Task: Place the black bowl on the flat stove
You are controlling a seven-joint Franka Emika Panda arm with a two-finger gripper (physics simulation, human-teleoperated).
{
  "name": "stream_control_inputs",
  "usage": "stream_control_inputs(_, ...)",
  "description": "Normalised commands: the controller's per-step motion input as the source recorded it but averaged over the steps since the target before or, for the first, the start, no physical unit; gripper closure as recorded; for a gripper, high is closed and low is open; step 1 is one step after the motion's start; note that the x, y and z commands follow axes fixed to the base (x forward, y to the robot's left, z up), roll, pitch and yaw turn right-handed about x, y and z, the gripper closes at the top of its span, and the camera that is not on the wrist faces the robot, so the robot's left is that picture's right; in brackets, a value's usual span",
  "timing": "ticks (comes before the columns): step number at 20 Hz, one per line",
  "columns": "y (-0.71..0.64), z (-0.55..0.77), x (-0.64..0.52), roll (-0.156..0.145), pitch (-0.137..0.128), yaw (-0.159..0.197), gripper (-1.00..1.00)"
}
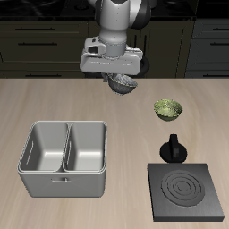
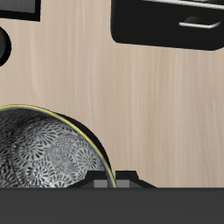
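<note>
Pale wood-grain counter [image 1: 54,103], grey two-compartment metal tray [image 1: 64,159] near its front edge, both compartments bare, small green-yellow patterned bowl [image 1: 167,109] farther back, well apart from tray, dark cabinet fronts [image 1: 40,36] behind counter

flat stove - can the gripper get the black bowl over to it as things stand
Probably yes. The gripper hangs above the table with the black bowl in it, and open tabletop lies between it and the flat stove. The stove's rings look bare; only the knob and the green-yellow bowl stand near the path.
</note>
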Motion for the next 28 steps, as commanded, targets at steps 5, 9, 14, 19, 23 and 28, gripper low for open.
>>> stream_control_inputs(5, 0.16, 0.15, 0.36, 0.046, 0.003, 0.002, 1.00)
stream_control_inputs(9, 0.15, 0.20, 0.24, 0.031, -0.032, 0.020, 1.00)
stream_control_inputs(14, 0.07, 0.12, 0.30, 0.013, 0.000, 0.005, 1.00)
stream_control_inputs(19, 0.07, 0.14, 0.37, 0.009, 0.002, 0.024, 1.00)
stream_control_inputs(23, 0.07, 0.12, 0.28, 0.017, 0.004, 0.004, 1.00)
stream_control_inputs(28, 0.07, 0.14, 0.38, 0.001, 0.001, 0.026, 1.00)
